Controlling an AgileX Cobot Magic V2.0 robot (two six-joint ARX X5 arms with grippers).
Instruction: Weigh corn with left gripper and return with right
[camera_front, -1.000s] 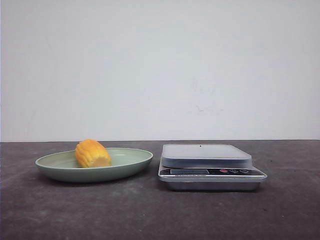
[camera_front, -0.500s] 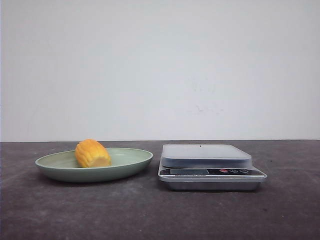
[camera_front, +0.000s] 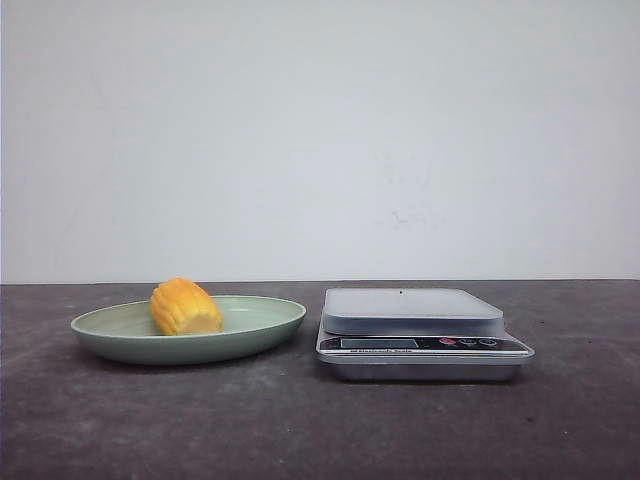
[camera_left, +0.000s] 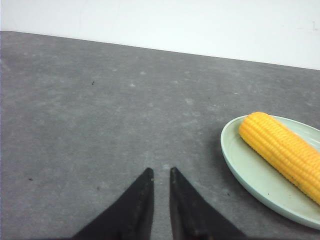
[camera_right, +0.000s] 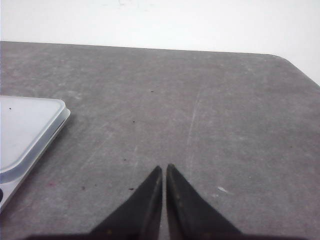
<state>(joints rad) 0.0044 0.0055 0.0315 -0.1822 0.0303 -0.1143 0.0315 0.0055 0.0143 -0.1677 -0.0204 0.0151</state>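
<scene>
You have the corn (camera_front: 185, 307) lying on its side in the green plate (camera_front: 260, 325) at the lower left of the front frame, with the scale (camera_front: 420, 330) just beside the plate to its right, its weighing platform bare. That layout fits two stages alike: corn waiting to go onto the scale, or corn weighed and set back in the plate. The pictures do not settle which, and the scale's display is too small to read.

Your left gripper (camera_left: 161, 172) sits low over the table (camera_left: 90, 115), jaws drawn nearly together with only a thin gap and nothing between them; the plate and corn lie at the right edge of that wrist frame. Your right gripper (camera_right: 164, 169) is the same, jaws almost touching and empty, with a corner of the scale at the left edge of its frame.

The table is dark grey, matte and faintly speckled. A plain white wall (camera_front: 320, 140) stands behind it.
</scene>
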